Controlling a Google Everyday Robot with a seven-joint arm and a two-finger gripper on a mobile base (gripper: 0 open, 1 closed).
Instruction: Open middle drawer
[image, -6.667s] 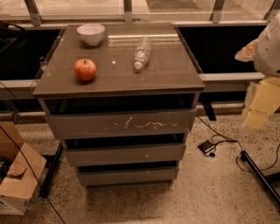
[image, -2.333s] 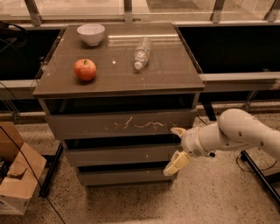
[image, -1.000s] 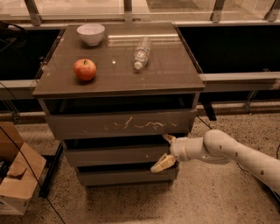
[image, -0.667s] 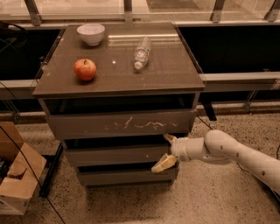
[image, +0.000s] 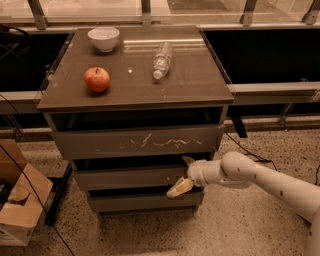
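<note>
One gripper (image: 183, 175), fingers (image: 179, 188) spread wide, sits against the right end of the middle drawer (image: 125, 178), one tip at its top edge, one at its bottom; the shut front runs sideways, under the scratched drawer (image: 150, 142).

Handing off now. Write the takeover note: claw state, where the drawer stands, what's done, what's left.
Claw: open, at the right end of the middle drawer front, one finger above its top edge, one near its lower edge.
Middle drawer: looks shut, not yet pulled out.
Done: claw is in place at the drawer.
Left: probably grip the front and pull it out.
On top: apple, bowl, bottle lying down.
</note>
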